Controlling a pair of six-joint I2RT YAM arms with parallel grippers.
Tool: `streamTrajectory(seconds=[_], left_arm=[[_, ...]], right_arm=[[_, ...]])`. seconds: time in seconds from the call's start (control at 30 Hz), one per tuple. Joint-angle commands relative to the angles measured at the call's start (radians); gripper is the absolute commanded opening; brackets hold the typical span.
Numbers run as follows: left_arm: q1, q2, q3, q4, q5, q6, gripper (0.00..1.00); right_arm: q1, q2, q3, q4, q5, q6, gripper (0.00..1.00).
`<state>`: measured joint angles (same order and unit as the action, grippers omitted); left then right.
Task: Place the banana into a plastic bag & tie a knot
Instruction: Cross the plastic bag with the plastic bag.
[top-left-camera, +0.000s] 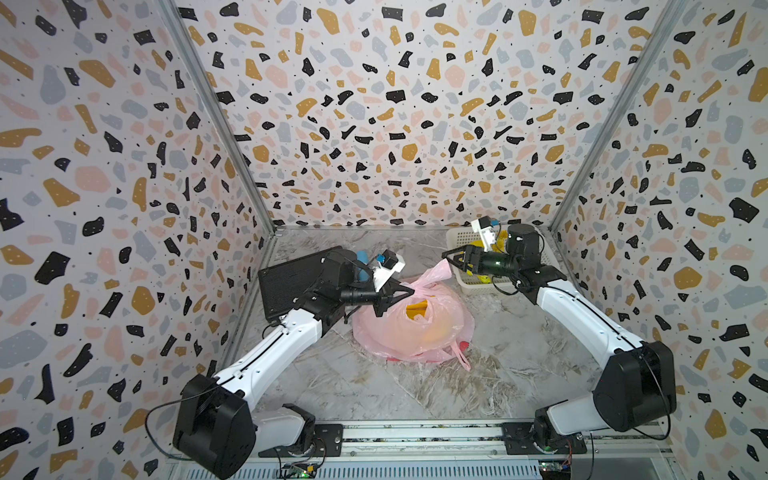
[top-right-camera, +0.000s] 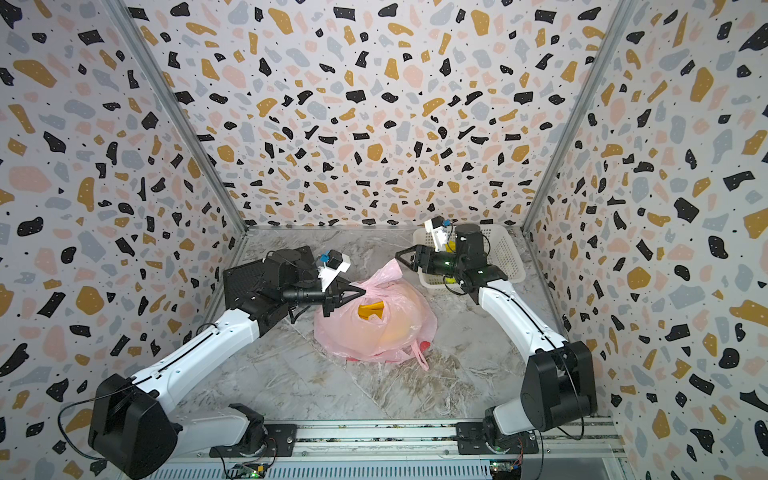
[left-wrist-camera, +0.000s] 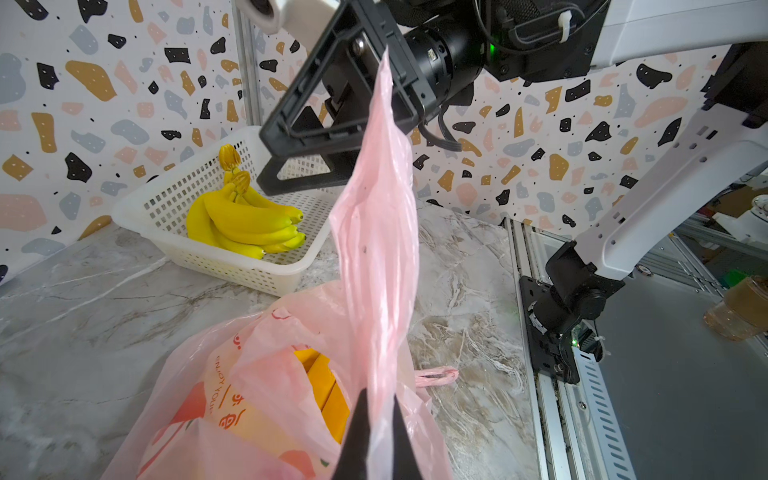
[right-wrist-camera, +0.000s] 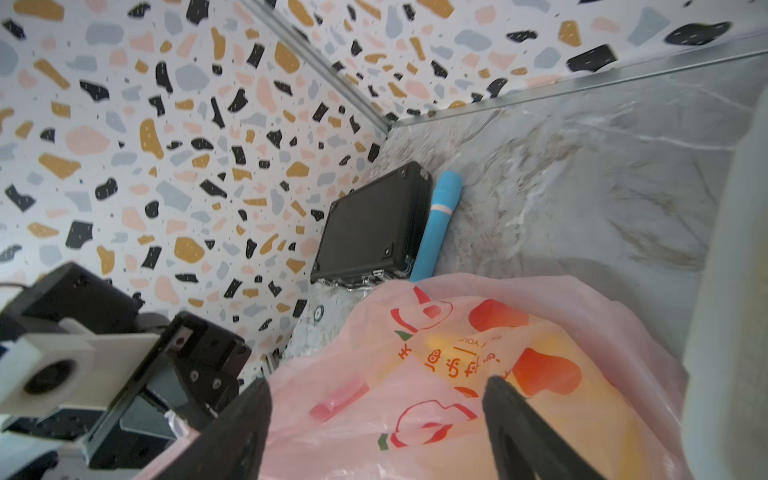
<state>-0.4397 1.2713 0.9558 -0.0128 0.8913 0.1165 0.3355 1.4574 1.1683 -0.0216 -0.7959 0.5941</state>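
A pink plastic bag (top-left-camera: 399, 332) lies mid-table in both top views, with the yellow banana (top-left-camera: 417, 309) showing through its open mouth. My left gripper (top-left-camera: 409, 291) is shut on one bag handle (left-wrist-camera: 376, 249); in the left wrist view the film is pinched between its black fingertips (left-wrist-camera: 360, 409). That handle stands up as a long pink strip, and its tip is just outside the jaws of my right gripper (top-left-camera: 446, 255). The right gripper's fingers (right-wrist-camera: 249, 399) stand wide apart, open, over the printed bag (right-wrist-camera: 457, 374).
A white basket (left-wrist-camera: 137, 203) holding a bunch of bananas (left-wrist-camera: 245, 224) sits at the back right, under the right arm. A black case (top-left-camera: 286, 278) and a blue cylinder (right-wrist-camera: 440, 220) lie at the back left. The bag's other handle loop (top-left-camera: 463, 357) trails toward the front.
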Motion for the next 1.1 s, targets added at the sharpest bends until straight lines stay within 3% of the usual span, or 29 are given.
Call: streamTrajectory(seconds=[0.0,0.17,0.33,0.53,1.07], left_arm=[[0.007,0.020,0.010,0.027,0.054,0.011,0.00],[0.015,0.043,0.035,-0.007,0.100,0.031,0.00],[0.023,0.058,0.049,-0.009,0.122,0.031,0.00],[0.030,0.059,0.052,-0.007,0.135,0.031,0.00],[0.032,0.062,0.063,-0.029,0.132,0.025,0.00]], right_arm=[[0.036,-0.018,0.055,0.052,-0.106,-0.030,0.73],[0.058,-0.017,0.048,0.072,-0.180,-0.048,0.64],[0.100,-0.021,0.070,-0.075,-0.181,-0.164,0.61],[0.131,-0.026,0.076,-0.174,-0.168,-0.251,0.50],[0.172,-0.061,0.063,-0.234,-0.161,-0.359,0.67]])
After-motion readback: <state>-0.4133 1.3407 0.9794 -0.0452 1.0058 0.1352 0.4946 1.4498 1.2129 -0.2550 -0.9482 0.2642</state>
